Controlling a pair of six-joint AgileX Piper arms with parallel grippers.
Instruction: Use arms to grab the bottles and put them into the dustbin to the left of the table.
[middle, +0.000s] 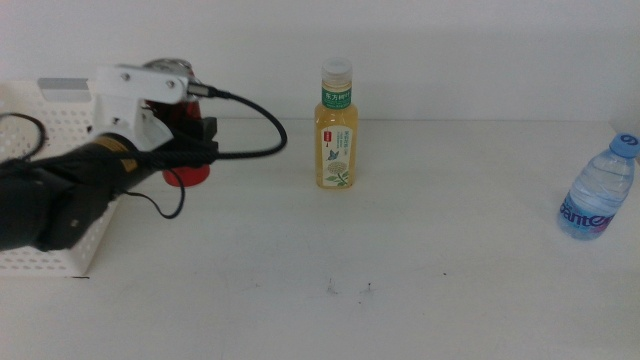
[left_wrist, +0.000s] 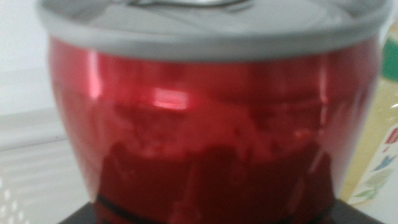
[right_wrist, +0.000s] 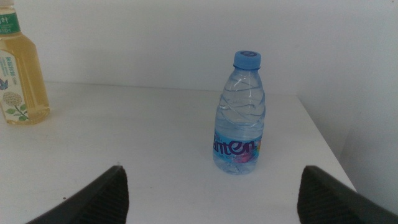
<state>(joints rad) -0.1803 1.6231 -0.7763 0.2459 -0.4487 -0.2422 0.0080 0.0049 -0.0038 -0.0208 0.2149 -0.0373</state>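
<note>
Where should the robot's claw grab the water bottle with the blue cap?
Probably around the water bottle at its middle, just above the label, coming in level from the side the right claw faces. It stands upright, with free table all round, and the claw is open.

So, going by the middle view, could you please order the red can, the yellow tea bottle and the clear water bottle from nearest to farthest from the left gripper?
1. Red can: right at the left gripper, by the dustbin on the left.
2. Yellow tea bottle: mid-table, to the can's right.
3. Clear water bottle: far right edge of the table.
</note>
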